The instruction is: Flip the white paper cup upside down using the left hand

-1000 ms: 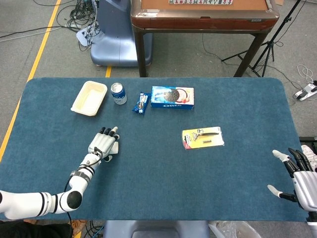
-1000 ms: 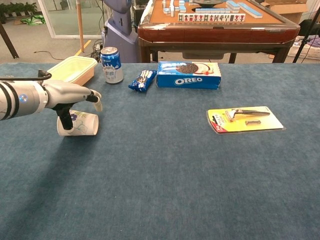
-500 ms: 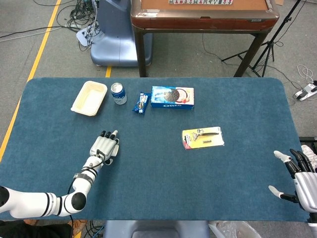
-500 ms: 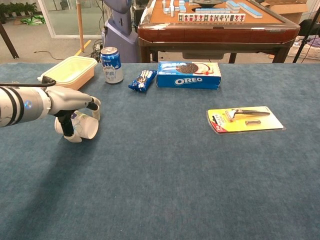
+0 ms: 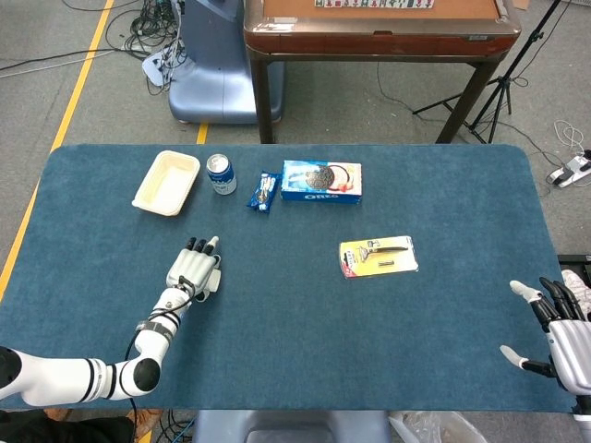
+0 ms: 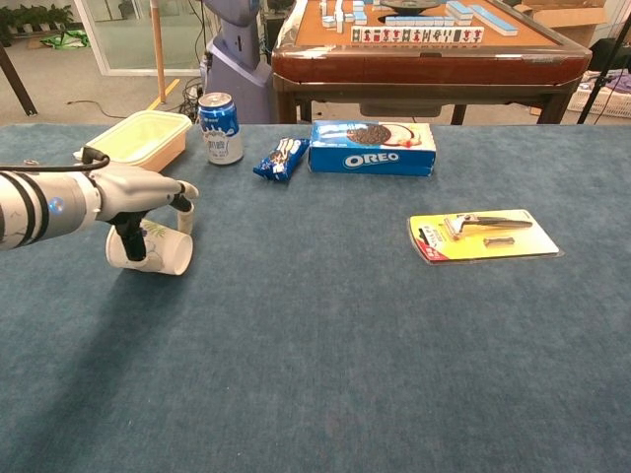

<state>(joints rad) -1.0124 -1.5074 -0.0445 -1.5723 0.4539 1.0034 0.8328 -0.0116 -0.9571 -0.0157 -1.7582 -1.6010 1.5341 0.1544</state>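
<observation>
The white paper cup [image 6: 158, 252] with a leafy print lies on its side on the blue table, at the left. My left hand [image 6: 138, 193] covers it from above. The thumb runs down the cup's near side and the fingers [image 6: 185, 203] curl over its far side, so the hand grips it. From the head view the left hand [image 5: 194, 269] hides nearly all of the cup; only a white sliver [image 5: 215, 278] shows by the fingers. My right hand [image 5: 563, 330] hangs open off the table's near right corner, holding nothing.
Along the back stand a cream tray [image 5: 167, 182], a blue can [image 6: 221, 127], a small blue snack pack [image 6: 281, 158] and an Oreo box [image 6: 373, 148]. A yellow razor pack [image 6: 483, 236] lies at mid right. A brown table [image 5: 379, 32] stands beyond the far edge.
My left hand has settled lower around the cup, and the cup has tilted and shifted slightly under it. The right hand has barely moved.
</observation>
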